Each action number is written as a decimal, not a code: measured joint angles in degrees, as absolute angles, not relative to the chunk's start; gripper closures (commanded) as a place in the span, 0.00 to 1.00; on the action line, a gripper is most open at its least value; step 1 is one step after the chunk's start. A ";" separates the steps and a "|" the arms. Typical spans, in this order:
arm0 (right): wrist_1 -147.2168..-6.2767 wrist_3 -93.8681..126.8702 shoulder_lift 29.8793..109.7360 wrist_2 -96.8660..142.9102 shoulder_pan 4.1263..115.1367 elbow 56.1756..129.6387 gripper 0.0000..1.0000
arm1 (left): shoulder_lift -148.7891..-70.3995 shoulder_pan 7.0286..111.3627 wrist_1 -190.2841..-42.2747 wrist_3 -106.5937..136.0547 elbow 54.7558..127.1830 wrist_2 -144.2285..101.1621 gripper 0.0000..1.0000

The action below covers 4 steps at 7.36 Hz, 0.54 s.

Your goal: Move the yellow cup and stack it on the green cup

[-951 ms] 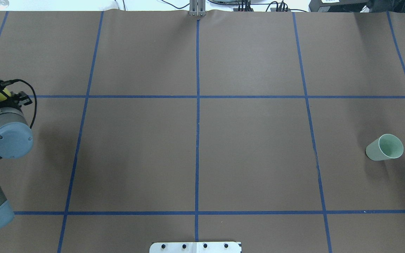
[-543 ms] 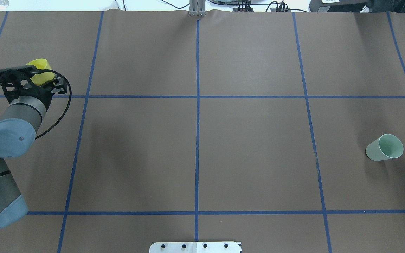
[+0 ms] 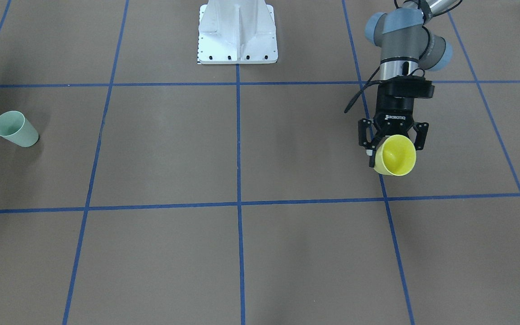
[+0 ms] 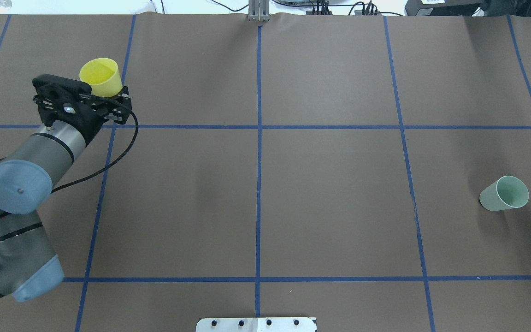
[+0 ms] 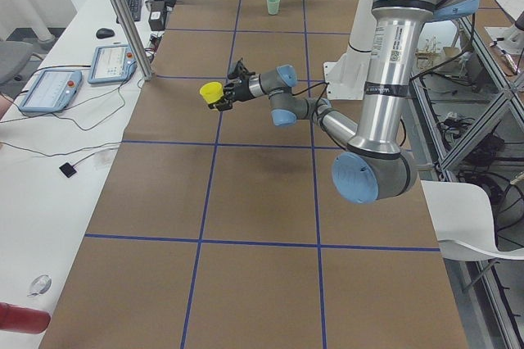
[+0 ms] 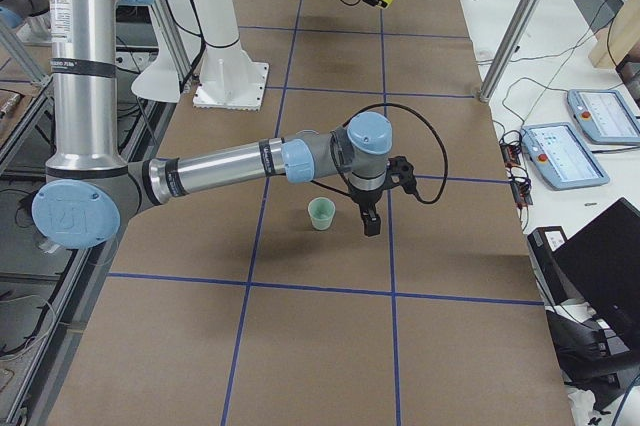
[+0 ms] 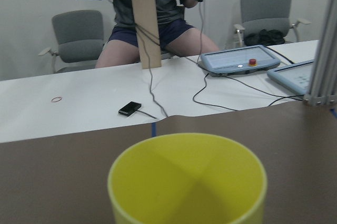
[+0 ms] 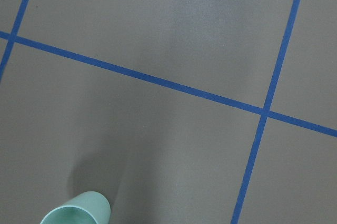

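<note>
Yellow cup [image 4: 101,76]: held off the desk [image 4: 330,193] over the robot's left side, near a blue tape line [image 4: 259,152]. Its mouth tilts toward the far edge.
Left fingers [image 4: 104,95]: clamped on the yellow cup's lower wall, one on each side.
Green cup [image 4: 504,193]: stands upright on the desk at the robot's right side, mouth up and well apart from the yellow cup.
Right fingers [image 6: 370,221]: point down from high above the desk, off to the green cup's side. They are wide apart.
Desk: covered in brown paper with a grid of blue tape lines.
</note>
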<state>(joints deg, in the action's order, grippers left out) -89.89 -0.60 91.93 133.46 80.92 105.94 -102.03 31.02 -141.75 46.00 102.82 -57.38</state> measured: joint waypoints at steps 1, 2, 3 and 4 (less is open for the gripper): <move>-89.69 -0.65 91.30 133.55 80.50 105.86 0.00 | -104.41 28.83 -142.65 42.83 102.68 -58.58 1.00; -89.43 -0.58 90.65 133.71 79.92 105.85 0.00 | -105.66 27.74 -143.16 39.51 102.54 -61.35 1.00; -88.76 -0.37 89.49 133.89 78.69 106.03 0.00 | -106.34 27.28 -144.55 36.51 102.48 -65.37 1.00; -87.93 0.96 87.50 134.13 76.77 106.22 0.00 | -107.22 27.14 -146.82 33.72 102.50 -69.62 1.00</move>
<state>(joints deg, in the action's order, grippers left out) -87.93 0.96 87.50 134.13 76.77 106.22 -107.22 27.14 -146.82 33.72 102.50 -69.62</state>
